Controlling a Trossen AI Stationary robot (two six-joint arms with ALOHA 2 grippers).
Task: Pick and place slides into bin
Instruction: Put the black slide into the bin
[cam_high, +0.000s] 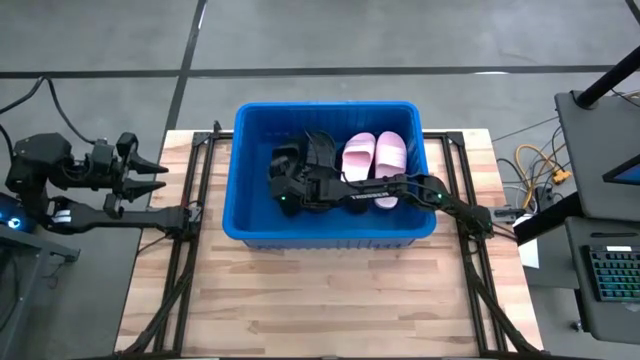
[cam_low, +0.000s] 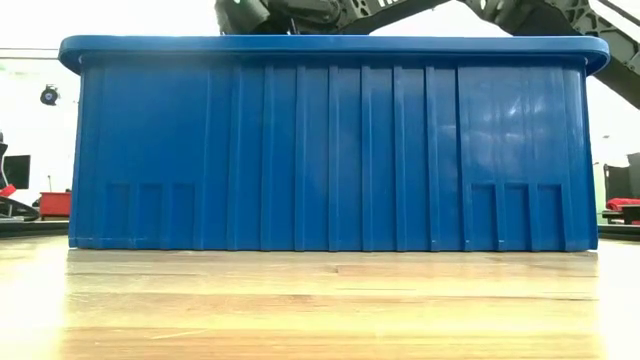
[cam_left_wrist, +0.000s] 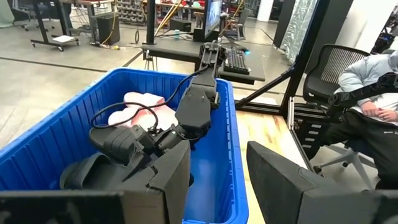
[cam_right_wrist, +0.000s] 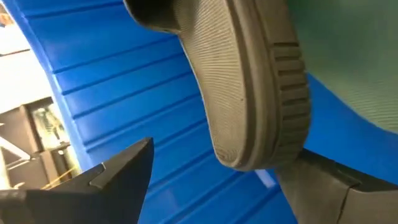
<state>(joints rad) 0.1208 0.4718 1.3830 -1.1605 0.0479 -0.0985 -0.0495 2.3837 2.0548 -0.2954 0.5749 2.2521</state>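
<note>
The blue bin (cam_high: 240, 170) stands in the middle of the wooden table and fills the low view (cam_low: 330, 150). Two pale pink slides (cam_high: 375, 158) lie side by side in its right part, and dark slides (cam_high: 300, 160) are heaped in its left part. My right gripper (cam_high: 285, 192) reaches into the bin from the right, down among the dark slides. It is open, with the ribbed sole of a charcoal slide (cam_right_wrist: 249, 93) close in front of it. My left gripper (cam_high: 160, 178) is open and empty beyond the table's left edge. My right gripper has one finger (cam_right_wrist: 323, 186) right beside the rounded end (cam_right_wrist: 267, 155) of the charcoal slide's sole; I cannot tell whether it touches. The other finger (cam_right_wrist: 118, 174) stands apart from the slide. The slide stands on edge near the bin's ribbed wall.
The right arm (cam_left_wrist: 196, 106) crosses over the bin's right rim and the pink slides (cam_left_wrist: 140, 106). Black frame rails (cam_high: 190, 220) run along the table on both sides of the bin. A person (cam_left_wrist: 373, 93) sits on a chair beyond the table's right side, near a desk with a keyboard (cam_high: 610, 275).
</note>
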